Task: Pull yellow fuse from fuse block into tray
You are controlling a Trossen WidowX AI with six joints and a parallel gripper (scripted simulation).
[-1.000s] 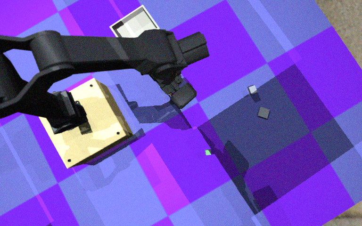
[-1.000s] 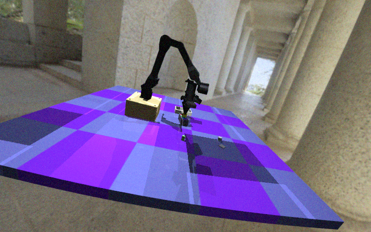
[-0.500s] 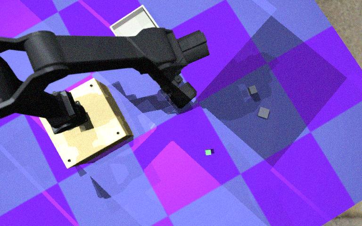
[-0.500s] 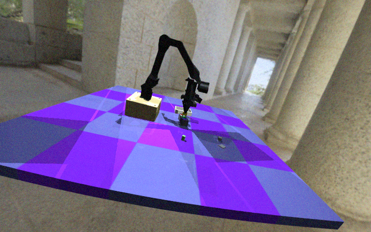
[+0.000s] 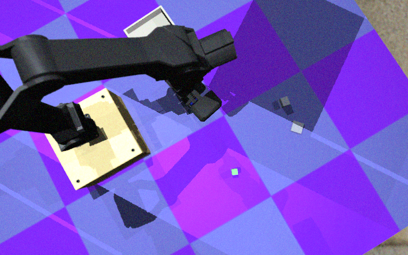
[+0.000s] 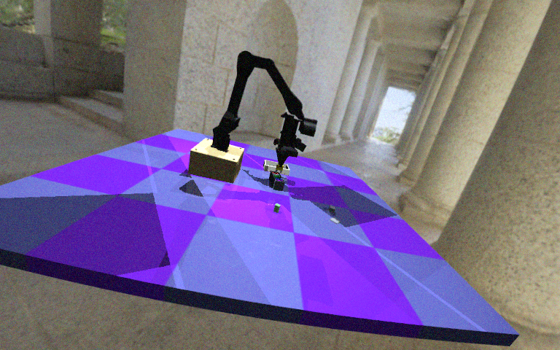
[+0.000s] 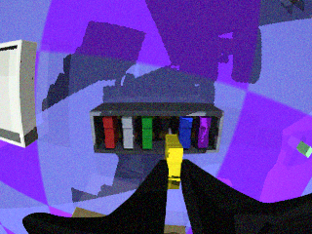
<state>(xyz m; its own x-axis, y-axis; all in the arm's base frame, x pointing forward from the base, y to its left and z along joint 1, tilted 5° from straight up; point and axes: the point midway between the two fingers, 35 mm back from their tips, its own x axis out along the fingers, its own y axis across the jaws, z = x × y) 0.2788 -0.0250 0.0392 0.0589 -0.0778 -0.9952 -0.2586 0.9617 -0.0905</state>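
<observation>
Wrist and exterior views, pulled fuse and surroundings. The gripper (image 5: 205,108) (image 6: 281,163) (image 7: 174,166) has its fingers nearly closed, with the yellow fuse (image 6: 280,168) (image 7: 174,155) pinched between their tips. The fuse is raised above the fuse block (image 6: 278,184) (image 7: 156,107), outside the tray (image 5: 152,26) (image 6: 267,168) (image 7: 27,93).

In the wrist view, the vacant slot lies between the green fuse (image 7: 147,133) and the blue fuse (image 7: 185,132); the purple fuse (image 7: 204,133) stands beyond the blue one. On the tray side, the green fuse, the pale grey fuse (image 7: 128,133) and the red fuse (image 7: 108,133) occupy the stretch of block between the vacant slot and the tray. The tray is apart from the block, past its red end.

The black arm (image 5: 102,57) (image 6: 285,88) rises from a cream box (image 5: 117,163) (image 6: 214,165) and, in the top view, covers part of the tray. A small green block (image 5: 234,171) (image 6: 277,208) (image 7: 304,148), a grey block (image 5: 284,101) (image 6: 332,209) and a whitish piece (image 5: 297,127) (image 6: 335,220) lie on the checkered tabletop (image 5: 210,216) (image 6: 247,264), well apart from the tray; the latter two are near each other.
</observation>
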